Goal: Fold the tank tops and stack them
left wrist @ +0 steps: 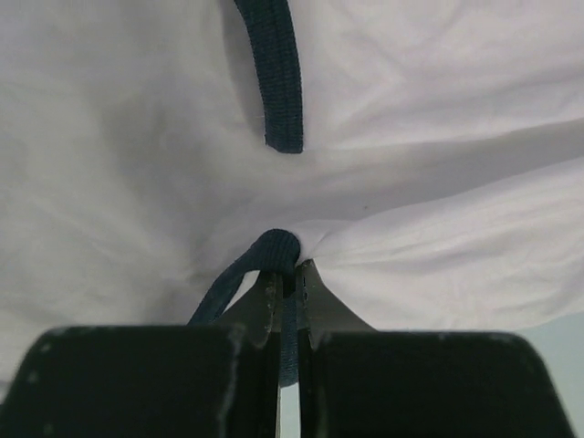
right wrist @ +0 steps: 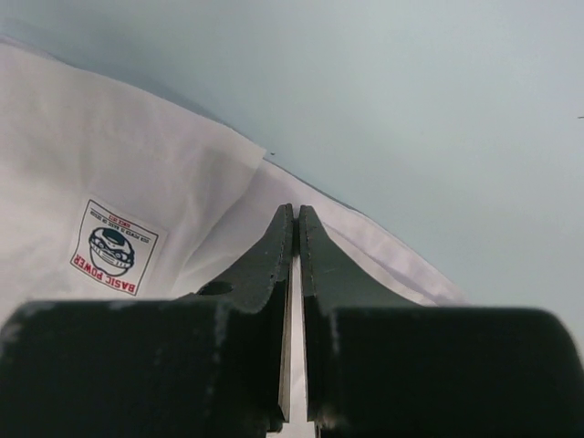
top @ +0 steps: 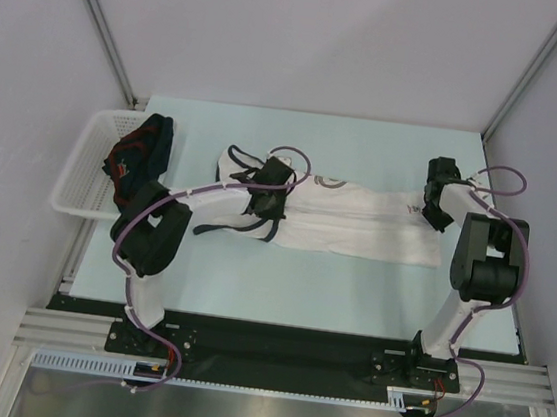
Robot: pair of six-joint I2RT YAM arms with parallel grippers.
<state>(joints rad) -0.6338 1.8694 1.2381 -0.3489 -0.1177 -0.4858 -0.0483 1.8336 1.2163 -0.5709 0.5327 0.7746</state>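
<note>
The white tank top (top: 357,228) lies stretched lengthwise across the middle of the table, straps to the left and hem to the right. My left gripper (top: 267,205) is shut on its dark trim strap (left wrist: 272,248) at the strap end, and the cloth bunches at the tips (left wrist: 287,274). A second dark strap (left wrist: 276,73) lies on the white cloth beyond. My right gripper (top: 433,214) is shut at the hem corner, where the white cloth (right wrist: 137,164) gathers at its tips (right wrist: 297,214). The navy tank top (top: 142,153) lies crumpled at the far left.
A white slatted basket (top: 81,171) stands at the table's left edge, with the navy top draped over its right side. A small printed label (right wrist: 114,248) is sewn near the white top's hem. Grey walls and frame posts enclose the pale table (top: 386,150).
</note>
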